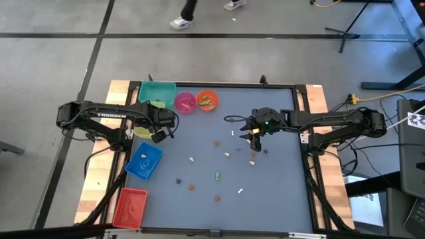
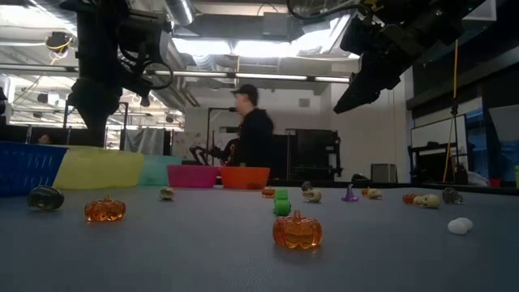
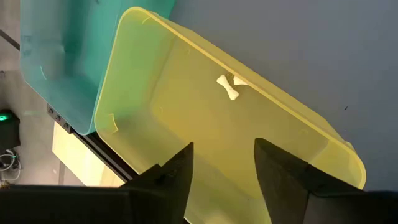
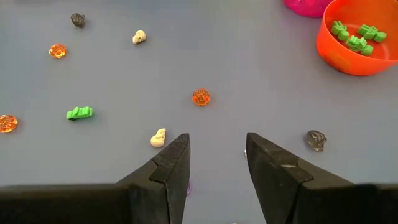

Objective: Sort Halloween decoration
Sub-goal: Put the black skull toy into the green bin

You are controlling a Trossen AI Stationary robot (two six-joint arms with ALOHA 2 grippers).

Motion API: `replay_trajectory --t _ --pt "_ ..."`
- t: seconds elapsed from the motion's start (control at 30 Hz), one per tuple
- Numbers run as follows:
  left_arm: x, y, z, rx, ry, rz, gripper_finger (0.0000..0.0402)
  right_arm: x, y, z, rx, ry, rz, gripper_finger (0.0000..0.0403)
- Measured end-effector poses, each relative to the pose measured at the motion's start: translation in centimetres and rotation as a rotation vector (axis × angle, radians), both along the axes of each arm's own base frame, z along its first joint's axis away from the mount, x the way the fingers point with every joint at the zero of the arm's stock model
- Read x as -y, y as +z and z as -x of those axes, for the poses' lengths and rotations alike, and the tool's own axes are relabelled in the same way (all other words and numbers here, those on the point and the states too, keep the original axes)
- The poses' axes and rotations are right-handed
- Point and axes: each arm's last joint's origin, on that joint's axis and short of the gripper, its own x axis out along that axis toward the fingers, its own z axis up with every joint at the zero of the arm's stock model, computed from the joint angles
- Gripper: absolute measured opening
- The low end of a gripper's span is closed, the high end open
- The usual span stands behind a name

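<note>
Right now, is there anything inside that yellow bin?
Yes, a small white bone lies on the floor of the yellow bin.

**Open lanes and blockers on the bench**

The bench (image 1: 279, 192) centre is mostly bare, dotted with tiny trinkets (image 1: 217, 175) spread well apart, with wide gaps between them. Along the far and left edges, bins and bowls crowd together: a teal bin (image 1: 157, 91), yellow bin (image 3: 205, 124), pink bowl (image 1: 184, 101), orange bowl (image 1: 207, 100), blue bin (image 1: 144, 161) and red bin (image 1: 129, 206). The left arm (image 1: 113, 118) lies across the yellow bin. The right arm (image 1: 325, 123) reaches in from the right edge, above the trinkets.
</note>
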Motion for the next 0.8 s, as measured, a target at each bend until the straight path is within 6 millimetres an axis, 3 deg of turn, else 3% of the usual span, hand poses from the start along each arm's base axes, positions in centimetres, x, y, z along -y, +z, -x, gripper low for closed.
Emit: replay_trajectory --t 0.4,0.63,0.8 --pt "-0.2 0.9 -0.9 0.081 -0.007 -0.006 0.0163 0.0 0.0 0.0 0.0 0.0 0.0 0.0156" --pt "-0.3 3.4 -2.1 0.178 -0.011 -0.011 0.0163 0.0 0.0 0.0 0.0 0.0 0.0 0.0156" --pt "-0.2 5.8 -3.2 0.314 0.0 0.08 0.0163 0.0 0.0 0.0 0.0 0.0 0.0 0.0156"
